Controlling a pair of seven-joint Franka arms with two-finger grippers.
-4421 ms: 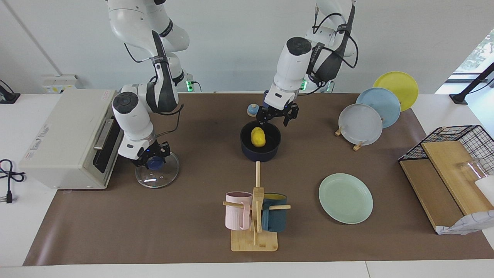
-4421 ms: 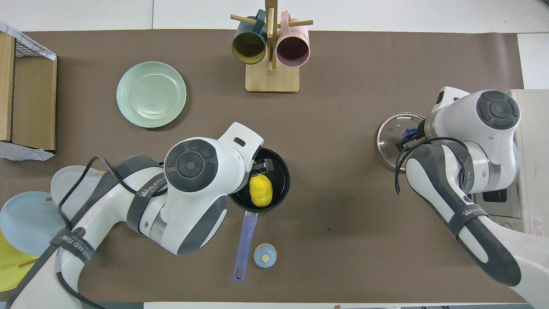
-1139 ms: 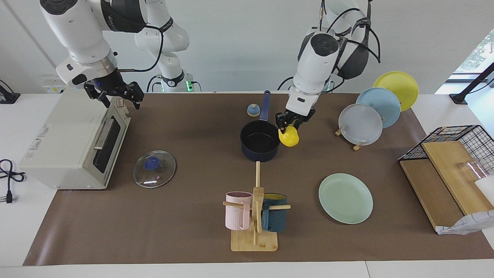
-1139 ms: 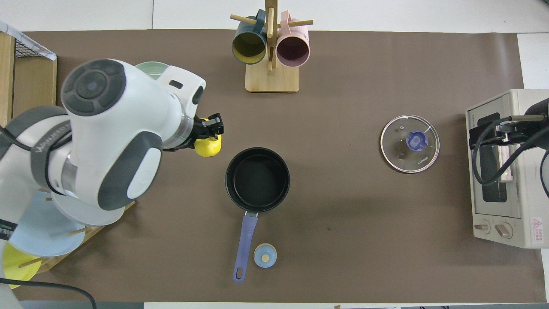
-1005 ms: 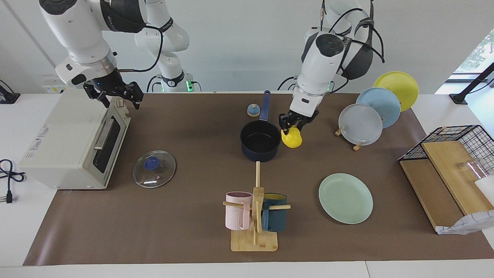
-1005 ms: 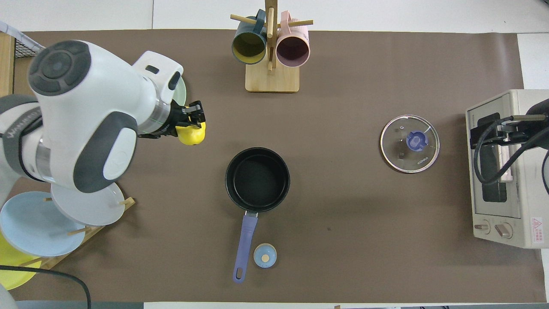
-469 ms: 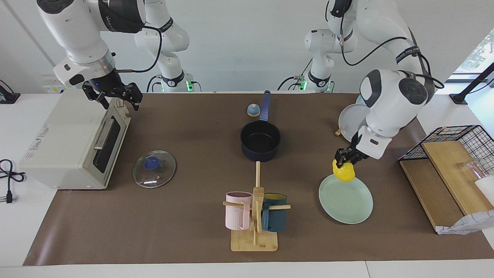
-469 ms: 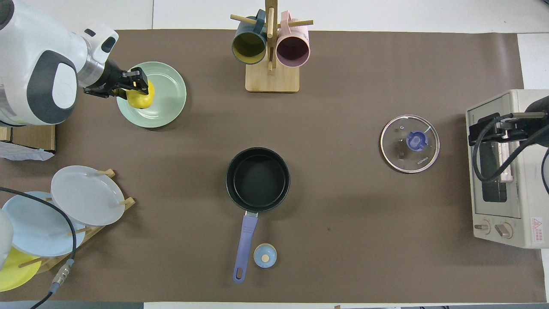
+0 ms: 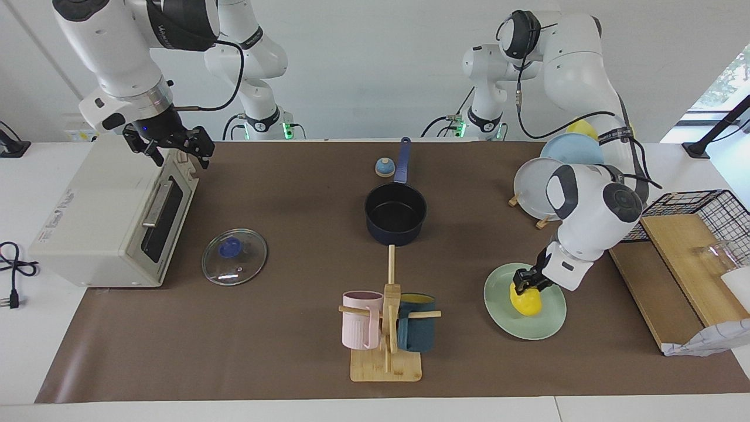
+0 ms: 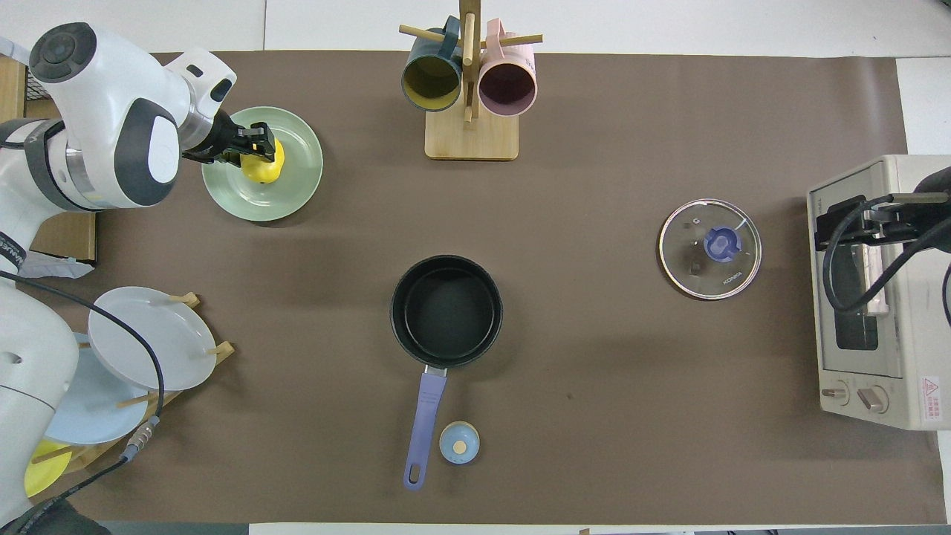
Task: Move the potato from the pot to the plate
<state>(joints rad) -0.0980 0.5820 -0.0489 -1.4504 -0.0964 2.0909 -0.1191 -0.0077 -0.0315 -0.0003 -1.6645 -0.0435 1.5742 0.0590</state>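
The yellow potato [image 9: 527,302] is down in the middle of the mint-green plate [image 9: 546,320], still between the fingers of my left gripper [image 9: 523,282], which is shut on its top. I cannot tell whether the potato rests on the plate. The overhead view shows the potato [image 10: 263,172], the left gripper [image 10: 255,146] and the plate [image 10: 296,184] the same way. The dark navy pot [image 9: 395,214] stands empty mid-table, its blue handle pointing toward the robots; it also shows in the overhead view [image 10: 446,310]. My right gripper [image 9: 170,146] hangs open and empty over the toaster oven's top edge.
A toaster oven [image 9: 99,211] stands at the right arm's end with a glass lid [image 9: 234,257] beside it. A mug rack [image 9: 387,328] stands farther from the robots than the pot. A plate rack [image 9: 536,187], a small blue knob [image 9: 384,167] and a wire basket [image 9: 697,217] are also here.
My left gripper carried the potato out of the pot to the mint plate, and then lowered it from above the rim into the plate's middle. The right arm rose and its gripper opened.
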